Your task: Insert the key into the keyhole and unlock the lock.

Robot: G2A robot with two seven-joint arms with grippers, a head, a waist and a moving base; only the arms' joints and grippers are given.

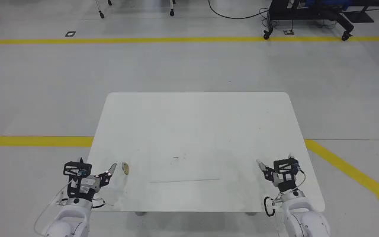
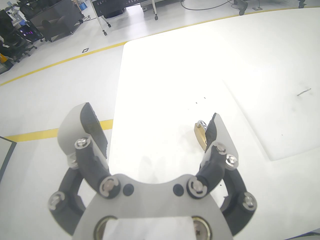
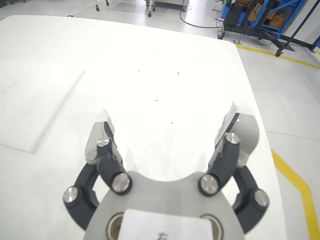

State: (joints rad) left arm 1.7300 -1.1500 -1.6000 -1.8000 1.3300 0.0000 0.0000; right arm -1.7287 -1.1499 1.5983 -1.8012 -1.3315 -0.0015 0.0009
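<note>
A small brass padlock (image 1: 125, 168) with a silver shackle lies near the table's front left corner. In the left wrist view the padlock (image 2: 199, 133) sits just inside one finger (image 2: 218, 132), which hides part of it. My left gripper (image 2: 150, 112) is open and holds nothing; in the top view this left gripper (image 1: 96, 173) hovers at the table's left front edge, beside the lock. A thin grey sliver (image 1: 175, 159), possibly the key, lies mid-table (image 2: 303, 92). My right gripper (image 3: 169, 111) is open and empty over the front right corner (image 1: 275, 167).
A thin white mat (image 1: 183, 172) lies flat on the white table (image 1: 195, 112), between the arms. The mat (image 2: 265, 126) is to one side of the lock and also appears in the right wrist view (image 3: 30, 101). Carts and racks stand on the floor beyond.
</note>
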